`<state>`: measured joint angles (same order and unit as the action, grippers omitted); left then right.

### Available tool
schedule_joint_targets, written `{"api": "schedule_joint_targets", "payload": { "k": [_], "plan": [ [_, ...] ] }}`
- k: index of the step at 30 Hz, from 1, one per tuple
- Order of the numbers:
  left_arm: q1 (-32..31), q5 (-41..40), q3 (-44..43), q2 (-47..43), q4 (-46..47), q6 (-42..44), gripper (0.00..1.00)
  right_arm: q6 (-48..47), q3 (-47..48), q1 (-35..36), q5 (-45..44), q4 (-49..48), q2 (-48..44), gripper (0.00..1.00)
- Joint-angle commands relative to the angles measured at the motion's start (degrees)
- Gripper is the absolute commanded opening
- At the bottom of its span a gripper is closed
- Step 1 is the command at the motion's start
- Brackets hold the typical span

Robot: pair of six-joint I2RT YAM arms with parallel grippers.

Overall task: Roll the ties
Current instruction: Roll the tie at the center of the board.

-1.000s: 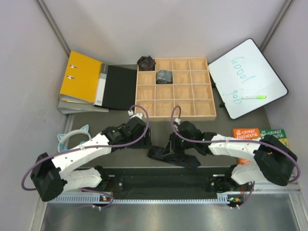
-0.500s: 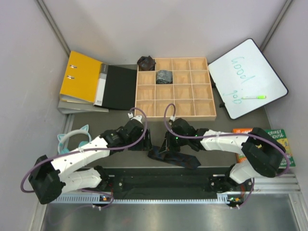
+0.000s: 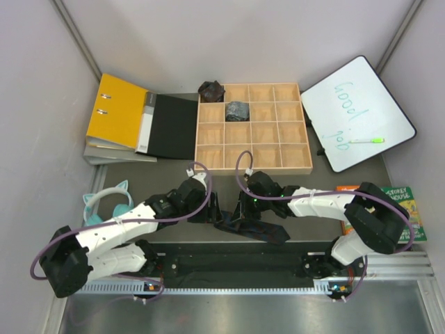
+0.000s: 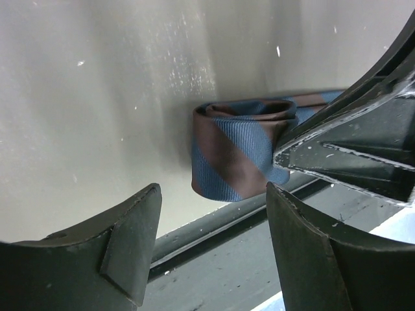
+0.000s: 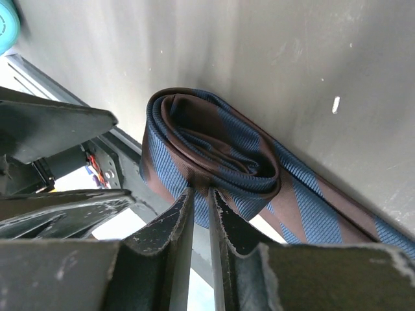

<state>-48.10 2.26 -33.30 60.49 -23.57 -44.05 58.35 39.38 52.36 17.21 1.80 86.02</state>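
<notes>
A grey table (image 3: pixel 327 182) carries everything, with a whiteboard (image 3: pixel 361 104) lying tilted at its back right and a wooden tray (image 3: pixel 254 169) of square compartments at the back centre. Left of the tray a yellow binder (image 3: pixel 117 111) lies closed on grey ones, with a black folder (image 3: pixel 174 125) just beside the tray's left wall. The left arm (image 3: pixel 118 226) and the right arm (image 3: pixel 320 204) both reach inward, so that their wrists meet near the table's front centre. Two books (image 3: pixel 407 198) lie partly under the right arm at the right edge, and a teal headband (image 3: pixel 104 198) with cat ears lies beside the left arm. A striped tie (image 5: pixel 214 149), blue and brown, lies near the front edge between the two wrists. One end of it is wound into a loose coil standing on its edge, and the rest runs flat toward the right. The right gripper (image 5: pixel 201 194) has its fingers drawn almost together, pinching the lower rim of that coil. The left gripper (image 4: pixel 211 207) has its fingers spread wide, facing the coil from the other side without touching it. A brownish-black bundle (image 3: pixel 211 90) sits at the tray's back-left corner compartment, and a greyish bundle (image 3: pixel 237 110) sits one row nearer and one column to the right. A green marker (image 3: pixel 366 140) rests on the whiteboard.
</notes>
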Motion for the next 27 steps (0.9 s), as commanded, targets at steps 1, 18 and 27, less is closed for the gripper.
{"api": "schedule_joint_targets", "payload": {
  "k": [1, 18, 27],
  "plan": [
    [0.2, 2.3, 2.0, -0.2, 5.99, -0.24, 0.7, -1.66, -1.05, -0.41, -1.92, -0.66, 0.73, 0.16],
    [0.28, 3.89, 9.12, 6.57, 19.26, -0.95, 0.58, -2.27, -1.93, -0.41, -1.57, -1.01, 0.99, 0.16],
    [0.2, 8.46, 9.4, 9.21, 22.52, -1.65, 0.21, -2.54, -1.41, -0.5, -1.39, -0.84, 1.52, 0.16]
  ]
}}
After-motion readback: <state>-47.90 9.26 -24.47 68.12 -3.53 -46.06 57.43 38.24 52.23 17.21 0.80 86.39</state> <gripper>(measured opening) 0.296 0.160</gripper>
